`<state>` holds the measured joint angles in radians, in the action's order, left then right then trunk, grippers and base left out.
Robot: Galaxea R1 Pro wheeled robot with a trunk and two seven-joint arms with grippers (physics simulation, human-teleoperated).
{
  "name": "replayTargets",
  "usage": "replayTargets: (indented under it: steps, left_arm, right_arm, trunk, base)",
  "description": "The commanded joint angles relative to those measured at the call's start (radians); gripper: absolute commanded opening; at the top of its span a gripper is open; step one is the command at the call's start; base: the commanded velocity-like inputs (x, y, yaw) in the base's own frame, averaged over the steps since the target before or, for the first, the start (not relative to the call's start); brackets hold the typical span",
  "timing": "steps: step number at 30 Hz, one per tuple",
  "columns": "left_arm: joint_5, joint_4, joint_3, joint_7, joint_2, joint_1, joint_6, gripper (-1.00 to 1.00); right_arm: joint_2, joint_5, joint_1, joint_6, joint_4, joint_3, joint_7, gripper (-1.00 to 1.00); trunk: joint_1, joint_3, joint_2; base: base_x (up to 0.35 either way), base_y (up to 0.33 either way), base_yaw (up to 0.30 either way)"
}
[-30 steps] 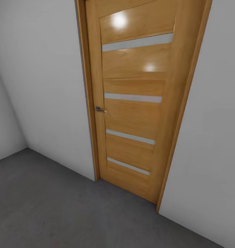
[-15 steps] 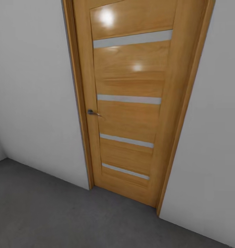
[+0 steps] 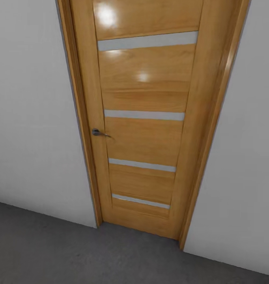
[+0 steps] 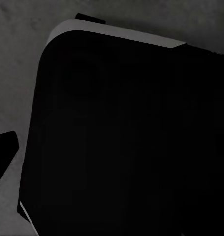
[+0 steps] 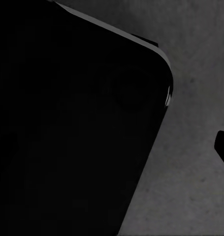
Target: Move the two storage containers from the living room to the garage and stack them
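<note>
Plain white-grey walls, dark grey concrete floor [image 3: 51, 248] — my view's swung right, centring the slatted honey-wood door [image 3: 144, 118]. No containers around; can't tell my claws' state.

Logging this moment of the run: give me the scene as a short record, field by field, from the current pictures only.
place: a room with white-grey walls and a dark grey concrete floor
ahead: a closed wooden door with four pale horizontal strips
door handle: a metal lever on the door's left edge
door frame: wooden frame, meeting the floor
left wrist view: a dark rounded body over rough grey floor
right wrist view: a dark rounded body over the same kind of floor
containers: none to report
tools: state cannot be told
</note>
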<state>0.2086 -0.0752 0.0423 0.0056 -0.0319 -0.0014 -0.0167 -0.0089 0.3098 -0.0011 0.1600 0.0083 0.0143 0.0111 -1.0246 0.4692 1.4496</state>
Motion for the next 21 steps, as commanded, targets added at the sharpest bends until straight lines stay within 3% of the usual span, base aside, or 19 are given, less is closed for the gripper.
replayTargets:
  steps: [1,21]
  left_arm:
    - [0.003,0.000,0.004,0.001,0.000,0.000,-0.002,1.00]
    - [0.003,0.000,0.004,0.001,0.000,0.000,-0.003,1.00]
  right_arm:
    - [0.000,0.002,0.000,0.004,0.001,0.001,0.001,1.00]
    - [-0.002,0.002,0.000,0.004,0.001,0.001,0.001,1.00]
  trunk:
    - [0.000,0.001,0.000]
    - [0.000,0.001,0.000]
  base:
    - [0.197,0.314,-0.246]
    - [0.197,0.314,-0.221]
